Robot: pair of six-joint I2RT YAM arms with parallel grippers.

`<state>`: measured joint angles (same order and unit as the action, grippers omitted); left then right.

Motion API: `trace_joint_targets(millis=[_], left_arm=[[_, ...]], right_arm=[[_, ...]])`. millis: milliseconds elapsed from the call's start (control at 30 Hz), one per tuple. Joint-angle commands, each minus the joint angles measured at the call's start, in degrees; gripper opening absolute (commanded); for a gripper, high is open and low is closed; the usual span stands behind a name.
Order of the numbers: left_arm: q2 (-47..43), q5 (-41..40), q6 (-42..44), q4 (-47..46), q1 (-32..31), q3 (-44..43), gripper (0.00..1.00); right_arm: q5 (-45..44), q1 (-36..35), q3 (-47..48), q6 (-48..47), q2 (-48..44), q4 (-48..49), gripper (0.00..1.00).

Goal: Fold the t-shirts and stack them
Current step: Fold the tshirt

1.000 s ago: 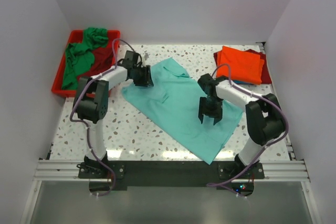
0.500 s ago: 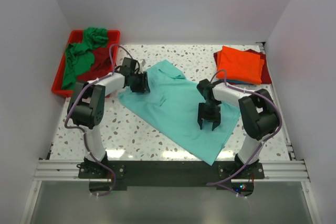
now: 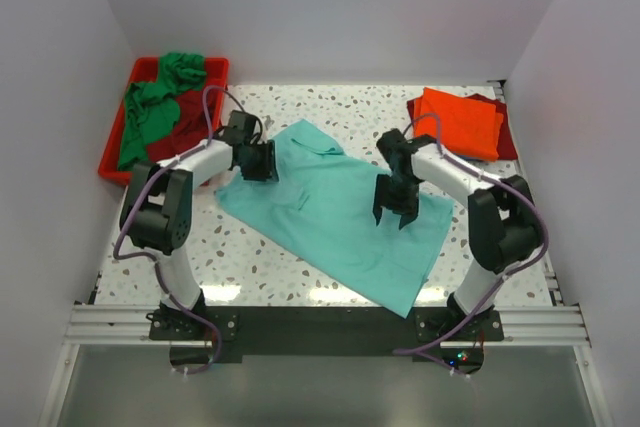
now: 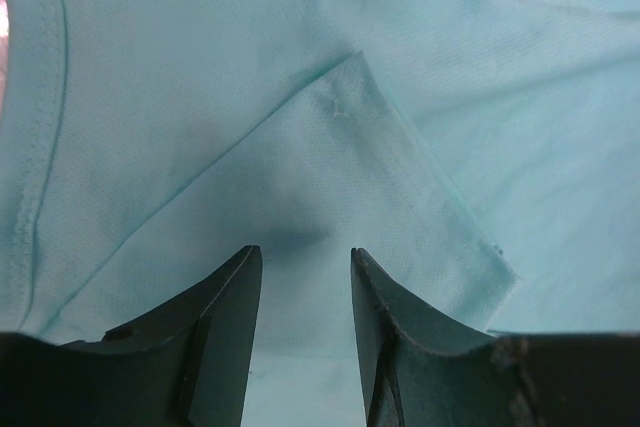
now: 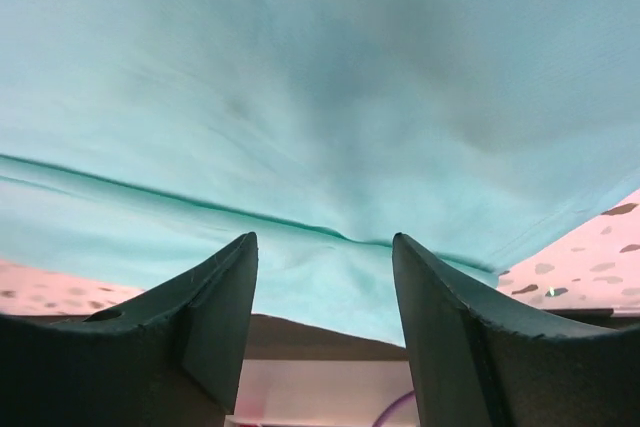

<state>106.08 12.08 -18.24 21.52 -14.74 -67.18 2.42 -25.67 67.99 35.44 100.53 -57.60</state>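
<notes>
1. The light teal t-shirt (image 3: 330, 217) lies spread flat on the speckled counter (image 3: 250, 247). Its long axis runs on a diagonal, from the far end beside the left gripper (image 3: 268, 161) to the near end past the right gripper (image 3: 392, 217).
2. The far-left end is the narrower one. The near-right end is a broad, straight edge pointing toward the right arm's base.
3. The left gripper sits at the shirt's left margin, reaching sideways over the cloth toward the right gripper.
4. In the left wrist view the left gripper (image 4: 305, 257) has its fingers (image 4: 230, 317) moderately parted, with bare teal t-shirt (image 4: 450, 97) showing through the gap and nothing pinched. A folded-over flap with a stitched edge (image 4: 400, 177) lies just ahead of the tips, and a seamed band runs along the left side.
5. The right gripper points down over the shirt's right half, well apart from the left gripper.
6. In the right wrist view the right gripper (image 5: 325, 242) is spread wider, and no cloth sits between its fingers (image 5: 215, 307). A crease in the teal t-shirt (image 5: 300, 77) puckers right at the tips; I cannot tell whether they touch it. Counter (image 5: 600, 247) shows to the right of them.
7. Beyond the right gripper, a folded orange t-shirt (image 3: 460, 122) rests on a dark red one (image 3: 508, 137).
8. Beyond the left gripper, a red tray (image 3: 112, 157) holds a crumpled green t-shirt (image 3: 150, 107) and another dark red t-shirt (image 3: 192, 122).
</notes>
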Motion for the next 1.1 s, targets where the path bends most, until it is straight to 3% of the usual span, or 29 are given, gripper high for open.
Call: trace_joint_targets(millis=[0, 267, 467, 767, 1067], left_arm=[[-0.79, 0.40, 0.40, 1.24, 0.50, -7.95, 0.46], [7.11, 2.25, -1.18, 1.07, 0.50, -24.11, 0.47], [15.46, 7.34, -1.27, -0.07, 0.50, -33.18, 0.49], [22.06, 10.86, -3.38, -2.09, 0.50, -36.45, 0.50], [24.26, 11.04, -2.86, -3.68, 0.50, -36.53, 0.50]], right_arm=[[-2.24, 5.36, 6.80, 1.30, -4.29, -2.95, 0.60], [-8.65, 20.21, 6.64, -4.24, -5.96, -2.87, 0.59], [-7.17, 32.42, 2.60, -4.85, -7.10, 2.67, 0.59], [-4.88, 36.48, -0.74, -2.13, -5.87, 9.43, 0.58], [-1.28, 37.80, -5.23, -0.81, -3.06, 16.12, 0.50]])
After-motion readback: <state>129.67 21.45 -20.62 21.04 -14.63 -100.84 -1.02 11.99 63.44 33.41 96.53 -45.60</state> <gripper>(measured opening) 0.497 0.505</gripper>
